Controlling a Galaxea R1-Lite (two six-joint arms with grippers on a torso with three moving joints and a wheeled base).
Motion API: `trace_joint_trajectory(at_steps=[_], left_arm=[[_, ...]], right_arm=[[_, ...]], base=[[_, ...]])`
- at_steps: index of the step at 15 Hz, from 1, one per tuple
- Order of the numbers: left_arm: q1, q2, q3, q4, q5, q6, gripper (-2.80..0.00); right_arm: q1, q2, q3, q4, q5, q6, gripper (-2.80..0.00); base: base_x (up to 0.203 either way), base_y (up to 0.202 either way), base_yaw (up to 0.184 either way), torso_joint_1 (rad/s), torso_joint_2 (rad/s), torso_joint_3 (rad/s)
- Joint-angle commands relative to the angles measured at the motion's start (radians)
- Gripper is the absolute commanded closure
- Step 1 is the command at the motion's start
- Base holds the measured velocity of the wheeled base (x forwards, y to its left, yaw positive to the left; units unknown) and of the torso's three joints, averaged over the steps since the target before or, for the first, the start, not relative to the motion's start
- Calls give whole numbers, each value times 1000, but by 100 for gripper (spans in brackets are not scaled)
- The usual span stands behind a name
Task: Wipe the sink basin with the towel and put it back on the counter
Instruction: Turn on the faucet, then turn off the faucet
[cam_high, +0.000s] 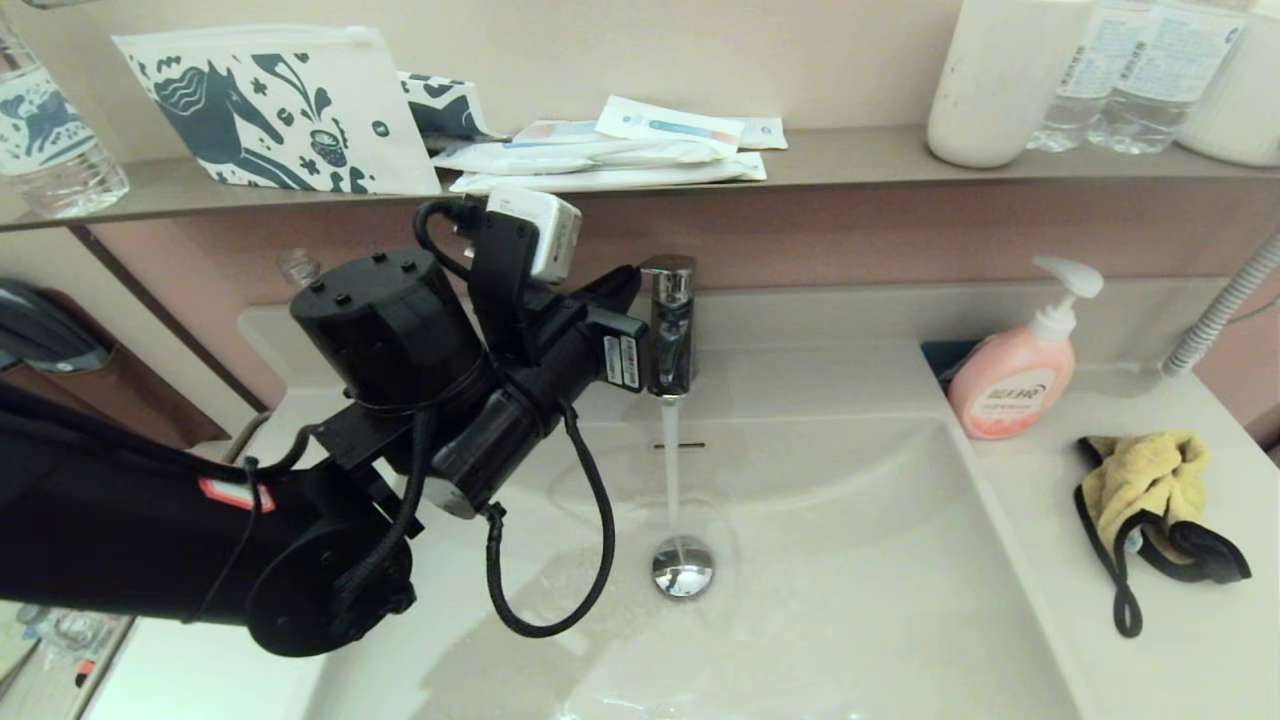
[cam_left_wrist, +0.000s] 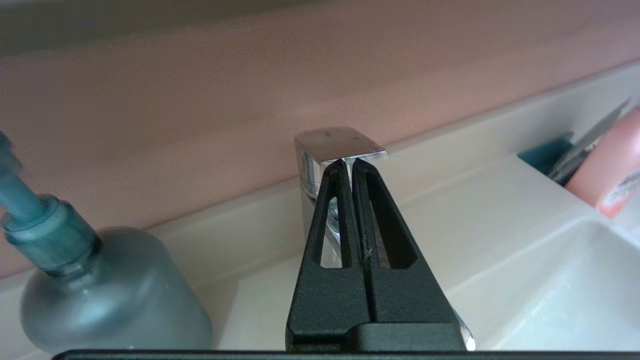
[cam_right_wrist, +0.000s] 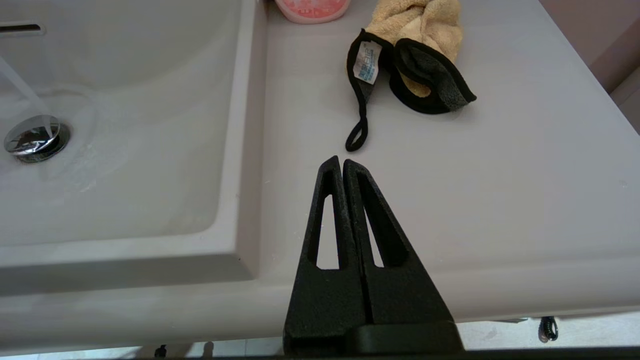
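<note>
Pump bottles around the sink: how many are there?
2. A pink soap bottle stands on the counter right of the basin, behind the towel. A frosted grey bottle stands left of the faucet, mostly hidden behind the left arm in the head view.

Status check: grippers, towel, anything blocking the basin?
Left gripper shut at the faucet handle, water running. Right gripper shut, empty, over counter. Towel untouched beside sink basin.
</note>
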Motion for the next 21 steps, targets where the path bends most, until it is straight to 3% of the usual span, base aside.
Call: trace_joint_trajectory(at_steps=[1, 12, 14, 21], left_arm=[[1, -4, -32, 12, 0, 3, 0], [27, 91, -212, 149, -31, 11, 0], [37, 98, -199, 149, -32, 38, 0], [33, 45, -90, 145, -29, 39, 0]], right_arm=[[0, 2, 0, -1, 0, 0, 0], [0, 2, 0, 0, 0, 0, 0], [0, 2, 0, -1, 0, 0, 0], [0, 2, 0, -1, 0, 0, 0]], base=[[0, 0, 0, 0, 0, 0], [0, 0, 0, 0, 0, 0], [0, 0, 0, 0, 0, 0], [0, 0, 0, 0, 0, 0]])
